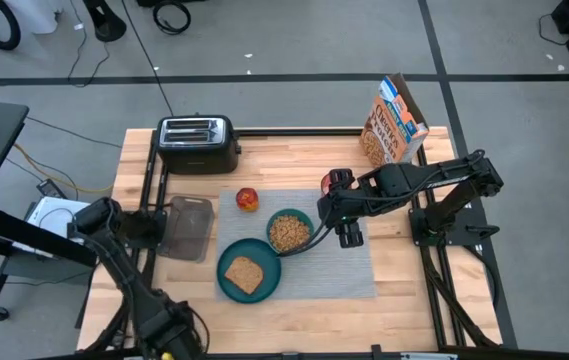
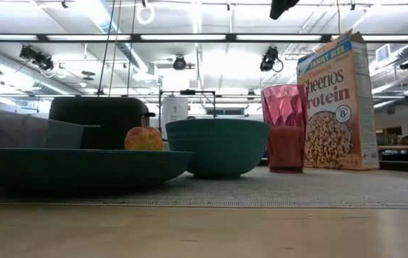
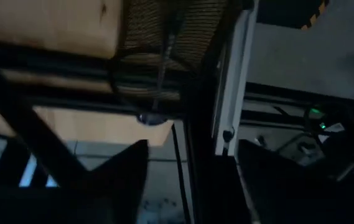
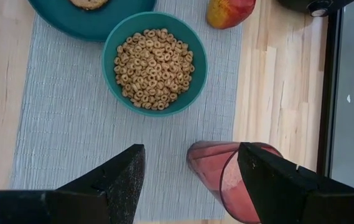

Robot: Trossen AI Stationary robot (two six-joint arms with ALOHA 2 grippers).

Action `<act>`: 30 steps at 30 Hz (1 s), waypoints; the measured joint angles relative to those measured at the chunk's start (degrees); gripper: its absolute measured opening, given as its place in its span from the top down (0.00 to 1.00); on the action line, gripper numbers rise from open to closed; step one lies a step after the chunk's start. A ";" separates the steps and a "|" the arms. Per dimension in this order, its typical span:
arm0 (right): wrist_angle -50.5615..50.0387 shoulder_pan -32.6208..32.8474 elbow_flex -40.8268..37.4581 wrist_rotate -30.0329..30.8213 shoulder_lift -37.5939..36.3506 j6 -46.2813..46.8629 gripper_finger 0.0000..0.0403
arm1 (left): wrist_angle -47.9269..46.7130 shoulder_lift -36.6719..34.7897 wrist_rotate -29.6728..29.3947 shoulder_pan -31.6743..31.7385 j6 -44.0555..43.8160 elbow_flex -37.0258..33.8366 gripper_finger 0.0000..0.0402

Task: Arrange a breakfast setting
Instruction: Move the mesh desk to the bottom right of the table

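Note:
A grey placemat [image 1: 339, 265] lies in the middle of the table. On it sit a teal plate [image 1: 226, 285] with a toast slice [image 1: 244, 273], a teal bowl [image 4: 155, 62] full of cereal rings, a red-orange fruit [image 1: 248, 199] and a pink cup [image 4: 226, 177], which stands upright. My right gripper [image 4: 192, 180] hangs open above the mat. Its fingers are higher than the cup's rim and touch nothing. My left gripper [image 3: 192, 180] is open over the table's near edge, toward the left corner, with nothing between its fingers.
A black toaster [image 1: 197, 143] stands at the far left of the table and a cereal box [image 1: 396, 125] at the far right. The clear container lies left of the placemat. Bare wood shows along the near edge [image 1: 294, 320] and right of the mat.

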 joint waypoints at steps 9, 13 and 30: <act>-0.23 0.00 0.00 -0.02 -0.01 0.89 0.35 | 1.23 0.00 -12.07 -3.25 -0.11 -0.02 0.05; -0.21 0.00 0.00 -0.02 -0.01 0.97 0.35 | 2.07 -0.11 -16.78 -3.95 -1.30 -1.28 0.02; 0.01 0.04 0.00 -0.14 -0.01 2.19 0.35 | 16.99 -0.46 -18.84 -6.22 -1.04 -15.25 0.02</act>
